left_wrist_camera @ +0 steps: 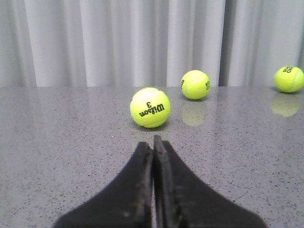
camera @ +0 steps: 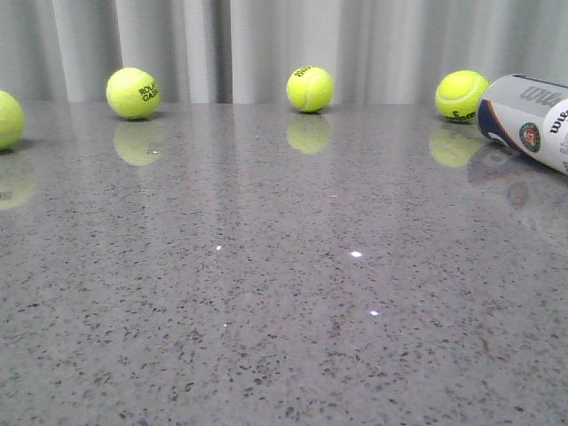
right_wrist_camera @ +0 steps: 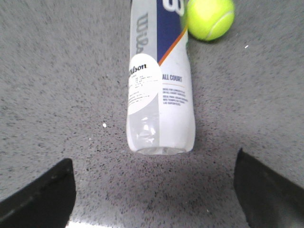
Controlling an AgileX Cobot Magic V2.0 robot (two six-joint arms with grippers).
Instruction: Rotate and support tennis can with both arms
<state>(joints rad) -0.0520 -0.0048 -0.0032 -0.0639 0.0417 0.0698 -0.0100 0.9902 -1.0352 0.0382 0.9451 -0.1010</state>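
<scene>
The can (camera: 531, 120) is seen lying on its side at the right edge of the front view. The approach is judged under way: the right gripper (right_wrist_camera: 154, 190) is spread wide before it, empty. The left gripper (left_wrist_camera: 153, 156) is closed, empty. Straddling comes next.

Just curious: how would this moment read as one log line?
can: lying on table, untouched | right gripper: open, above can end | left gripper: shut, facing ball

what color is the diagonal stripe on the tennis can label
Orange, edging the navy panel on the tennis can; clearest in the right wrist view.
</scene>
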